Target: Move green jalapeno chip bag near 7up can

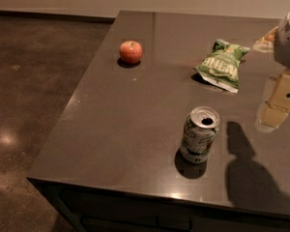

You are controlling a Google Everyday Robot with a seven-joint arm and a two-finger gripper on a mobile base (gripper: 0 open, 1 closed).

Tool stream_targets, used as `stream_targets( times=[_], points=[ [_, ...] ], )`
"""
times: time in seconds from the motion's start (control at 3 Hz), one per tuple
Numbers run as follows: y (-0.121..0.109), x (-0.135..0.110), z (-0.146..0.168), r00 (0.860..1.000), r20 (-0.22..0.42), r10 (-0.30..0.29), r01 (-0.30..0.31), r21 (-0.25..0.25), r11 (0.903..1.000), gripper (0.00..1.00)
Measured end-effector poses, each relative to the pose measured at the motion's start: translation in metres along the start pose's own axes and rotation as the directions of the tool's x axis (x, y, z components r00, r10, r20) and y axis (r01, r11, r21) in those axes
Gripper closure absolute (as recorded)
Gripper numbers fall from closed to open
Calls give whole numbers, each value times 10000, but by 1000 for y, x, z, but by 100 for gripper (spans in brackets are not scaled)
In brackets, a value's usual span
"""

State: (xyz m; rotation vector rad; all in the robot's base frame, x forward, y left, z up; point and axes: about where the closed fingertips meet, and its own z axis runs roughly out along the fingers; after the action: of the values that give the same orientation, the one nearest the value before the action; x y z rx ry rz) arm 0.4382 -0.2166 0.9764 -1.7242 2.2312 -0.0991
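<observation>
The green jalapeno chip bag (222, 64) lies flat on the dark grey table (125, 129), toward the back right. The 7up can (199, 134) stands upright nearer the front, its silver top open. A clear stretch of tabletop separates the two. My gripper (275, 105) hangs above the table at the right edge of the view, to the right of the can and in front and to the right of the bag. It touches neither.
A red apple (130, 51) sits at the back left of the table. A pale orange finger of my gripper shows at the back right, partly behind the other. The table's left and front edges drop to a brown floor (29, 105).
</observation>
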Motion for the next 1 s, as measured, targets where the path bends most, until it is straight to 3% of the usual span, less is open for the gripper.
stream_targets(
  times=[0.33,0.67,1.0],
  points=[
    [-2,0,0,10000,-34,39,-39,39,10000,0],
    [-26,9,7,9968,-524,605,-599,134,9981,0],
    [-59,22,19,9883,-670,1371,-1356,267,9904,0]
  ],
)
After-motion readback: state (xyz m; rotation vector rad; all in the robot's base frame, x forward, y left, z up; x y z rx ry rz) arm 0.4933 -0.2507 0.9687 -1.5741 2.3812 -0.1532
